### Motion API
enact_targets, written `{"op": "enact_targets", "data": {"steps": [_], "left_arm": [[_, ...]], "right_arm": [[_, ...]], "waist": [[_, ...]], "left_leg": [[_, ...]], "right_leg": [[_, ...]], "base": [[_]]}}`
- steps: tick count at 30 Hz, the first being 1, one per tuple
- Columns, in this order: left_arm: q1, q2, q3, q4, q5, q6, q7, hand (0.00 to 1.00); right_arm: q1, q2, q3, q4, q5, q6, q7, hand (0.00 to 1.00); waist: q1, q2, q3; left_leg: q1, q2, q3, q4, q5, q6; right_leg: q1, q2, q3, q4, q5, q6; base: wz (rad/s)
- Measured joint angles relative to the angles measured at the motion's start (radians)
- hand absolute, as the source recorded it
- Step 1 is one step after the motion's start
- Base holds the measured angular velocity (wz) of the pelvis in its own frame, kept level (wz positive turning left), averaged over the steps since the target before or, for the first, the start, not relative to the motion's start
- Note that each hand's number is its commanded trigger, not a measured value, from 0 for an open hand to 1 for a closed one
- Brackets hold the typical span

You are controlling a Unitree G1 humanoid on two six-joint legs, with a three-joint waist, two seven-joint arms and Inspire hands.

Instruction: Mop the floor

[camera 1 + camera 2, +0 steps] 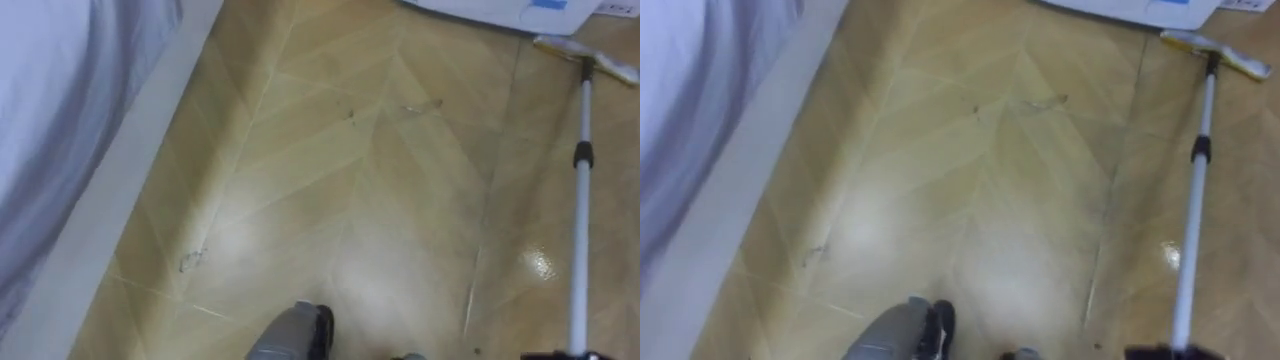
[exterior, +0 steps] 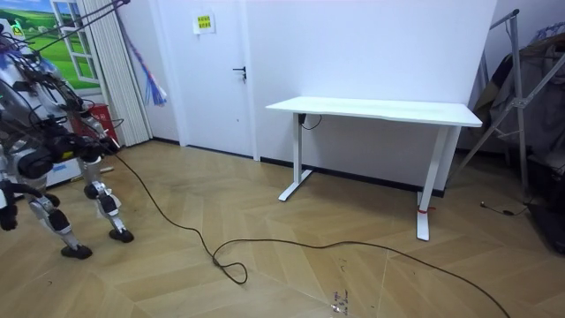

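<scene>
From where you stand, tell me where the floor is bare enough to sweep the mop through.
Bare: the wide floor between the pale cloth on the left and the mop pole on the right. Crowded: the top right, where the mop head lies by a white object; small scraps lie below it.

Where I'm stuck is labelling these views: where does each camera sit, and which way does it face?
Left eye view: on the robot's head, looking down at floor and mop; one foot shows.
Right eye view: beside it, same floor, mop, foot.
Room view: across the room, facing a table; robot at the room view's left edge.
All share the wooden floor.
</scene>
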State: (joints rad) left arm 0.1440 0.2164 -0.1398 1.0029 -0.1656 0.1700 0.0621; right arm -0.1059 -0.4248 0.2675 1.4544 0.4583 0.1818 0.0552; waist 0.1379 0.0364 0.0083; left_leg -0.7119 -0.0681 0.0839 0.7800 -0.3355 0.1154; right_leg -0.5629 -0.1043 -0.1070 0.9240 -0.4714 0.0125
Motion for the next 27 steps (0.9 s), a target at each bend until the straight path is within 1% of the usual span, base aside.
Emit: {"op": "enact_targets", "data": {"steps": [1,2,3,4,5,6,7,8,9,10,11,12,13,14,15,16,17,18,20,22,24,27], "left_arm": [[0.000,-0.012,0.009,0.000,0.018,-0.002,0.001,0.00],[0.000,-0.015,0.010,0.001,0.023,-0.003,0.002,0.00],[-0.001,-0.020,0.010,0.004,0.026,-0.003,0.006,0.00],[-0.001,-0.030,0.020,0.005,0.035,-0.001,0.015,0.00],[-0.001,-0.036,0.024,0.005,0.041,0.000,0.019,0.00],[0.000,-0.042,0.026,0.005,0.040,0.003,0.023,0.00],[0.000,-0.049,0.026,0.005,0.040,0.007,0.024,0.00],[0.000,-0.056,0.026,0.000,0.041,0.014,0.024,0.00],[-0.001,-0.056,0.028,-0.003,0.040,0.015,0.024,0.00],[0.000,-0.056,0.044,0.001,0.039,0.013,0.023,0.00],[0.002,-0.056,0.054,0.006,0.039,0.013,0.024,0.00],[0.001,-0.055,0.069,0.016,0.039,0.013,0.024,0.00],[0.000,-0.056,0.081,0.019,0.039,0.015,0.024,0.00],[0.000,-0.055,0.085,0.021,0.038,0.016,0.024,0.00],[0.001,-0.055,0.088,0.032,0.038,0.016,0.024,0.00],[0.002,-0.055,0.089,0.038,0.037,0.020,0.024,0.00],[0.002,-0.052,0.090,0.038,0.037,0.019,0.025,0.00],[0.000,-0.046,0.090,0.036,0.039,0.019,0.025,0.00],[0.002,-0.045,0.097,0.037,0.040,0.021,0.033,0.00],[0.007,-0.043,0.097,0.038,0.039,0.025,0.037,0.00],[0.010,-0.044,0.097,0.039,0.039,0.030,0.040,0.00],[0.013,-0.044,0.097,0.040,0.046,0.030,0.041,0.00]], "right_arm": [[0.028,0.023,0.000,0.013,-0.025,0.000,-0.020,1.00],[0.038,0.040,0.000,0.020,-0.032,0.000,-0.032,1.00],[0.060,0.076,0.000,0.021,-0.035,0.000,-0.046,1.00],[0.068,0.109,0.000,0.021,-0.036,0.000,-0.053,1.00],[0.068,0.122,0.001,0.021,-0.036,-0.001,-0.054,1.00],[0.071,0.141,0.004,0.021,-0.038,-0.003,-0.055,1.00],[0.073,0.146,0.005,0.021,-0.042,-0.005,-0.056,1.00],[0.075,0.152,0.004,0.021,-0.058,-0.005,-0.057,1.00],[0.073,0.158,0.003,0.021,-0.070,-0.004,-0.056,1.00],[0.073,0.165,-0.006,0.021,-0.078,-0.003,-0.054,1.00],[0.075,0.168,-0.008,0.021,-0.082,0.001,-0.051,1.00],[0.080,0.172,-0.017,0.021,-0.089,0.009,-0.043,1.00],[0.086,0.173,-0.018,0.021,-0.097,0.016,-0.038,1.00],[0.089,0.173,-0.018,0.022,-0.099,0.019,-0.035,1.00],[0.092,0.173,-0.018,0.024,-0.102,0.028,-0.030,1.00],[0.093,0.172,-0.018,0.021,-0.106,0.034,-0.025,1.00],[0.093,0.172,-0.018,0.020,-0.106,0.037,-0.020,1.00],[0.092,0.172,-0.019,0.017,-0.107,0.039,-0.012,1.00],[0.092,0.172,-0.023,0.007,-0.109,0.042,0.000,1.00],[0.094,0.172,-0.027,-0.011,-0.108,0.051,0.012,1.00],[0.096,0.179,-0.025,-0.024,-0.081,0.054,0.015,1.00],[0.099,0.190,-0.026,-0.053,-0.046,0.059,0.027,1.00]], "waist": [[-0.025,0.013,-0.0038],[-0.031,0.018,-0.0015],[-0.048,0.027,-0.0031],[-0.053,0.026,-0.0026],[-0.053,0.020,0.0032],[-0.056,0.003,0.0094],[-0.061,0.001,0.0124],[-0.070,0.006,0.0083],[-0.076,0.003,0.0083],[-0.078,-0.008,0.0109],[-0.078,-0.013,0.0105],[-0.079,-0.022,0.0098],[-0.082,-0.026,0.0094],[-0.083,-0.027,0.0089],[-0.082,-0.033,0.0101],[-0.082,-0.040,0.0075],[-0.082,-0.046,0.0057],[-0.082,-0.055,0.0065],[-0.081,-0.064,0.0061],[-0.081,-0.068,0.0068],[-0.076,-0.073,0.0056],[-0.079,-0.075,0.0053]], "left_leg": [[0.027,-0.005,-0.006,-0.002,-0.013,0.005],[0.045,-0.005,-0.011,-0.008,-0.018,0.006],[0.078,-0.007,-0.032,-0.030,-0.022,0.005],[0.115,-0.008,-0.040,-0.067,-0.015,-0.001],[0.137,-0.011,-0.042,-0.088,-0.010,-0.004],[0.174,-0.018,-0.042,-0.126,-0.003,-0.010],[0.188,-0.014,-0.046,-0.139,-0.001,-0.014],[0.219,-0.009,-0.064,-0.171,0.007,-0.025],[0.253,-0.001,-0.069,-0.211,0.020,-0.033],[0.293,0.004,-0.071,-0.254,0.033,-0.042],[0.315,0.005,-0.074,-0.279,0.041,-0.045],[0.351,0.008,-0.084,-0.317,0.052,-0.053],[0.378,0.011,-0.093,-0.342,0.061,-0.058],[0.393,0.017,-0.096,-0.351,0.064,-0.060],[0.423,0.021,-0.098,-0.369,0.067,-0.065],[0.443,0.023,-0.099,-0.379,0.070,-0.070],[0.451,0.024,-0.099,-0.384,0.071,-0.071],[0.472,0.027,-0.099,-0.396,0.073,-0.075],[0.509,0.031,-0.097,-0.419,0.074,-0.076],[0.552,0.037,-0.097,-0.444,0.074,-0.076],[0.606,0.039,-0.095,-0.484,0.079,-0.085],[0.650,0.041,-0.091,-0.508,0.080,-0.086]], "right_leg": [[-0.002,-0.003,0.008,0.043,0.031,0.005],[-0.010,-0.003,0.013,0.067,0.051,0.009],[-0.009,0.001,0.029,0.078,0.075,0.014],[-0.005,0.003,0.042,0.006,0.073,0.015],[-0.002,0.001,0.047,-0.052,0.075,0.017],[0.025,0.001,0.048,-0.195,0.090,0.015],[0.037,0.005,0.038,-0.217,0.102,0.009],[0.081,0.014,0.016,-0.271,0.117,-0.002],[0.120,0.024,0.005,-0.321,0.132,-0.010],[0.162,0.032,-0.003,-0.367,0.146,-0.017],[0.184,0.037,-0.005,-0.393,0.153,-0.020],[0.222,0.043,-0.016,-0.436,0.164,-0.026],[0.258,0.047,-0.032,-0.474,0.171,-0.031],[0.275,0.049,-0.037,-0.490,0.174,-0.033],[0.309,0.053,-0.044,-0.524,0.181,-0.037],[0.339,0.058,-0.050,-0.549,0.184,-0.041],[0.349,0.060,-0.051,-0.558,0.184,-0.041],[0.373,0.064,-0.057,-0.575,0.185,-0.044],[0.420,0.072,-0.061,-0.613,0.191,-0.047],[0.470,0.079,-0.063,-0.649,0.202,-0.048],[0.518,0.089,-0.066,-0.684,0.211,-0.049],[0.564,0.090,-0.073,-0.717,0.218,-0.050]], "base": [[0.10],[0.00],[-0.24],[-0.36],[-0.51],[-0.34],[-0.18],[0.04],[0.06],[0.00],[0.06],[0.18],[0.24],[0.22],[0.14],[0.11],[0.11],[0.10],[0.04],[-0.03],[-0.14],[-0.07]]}}
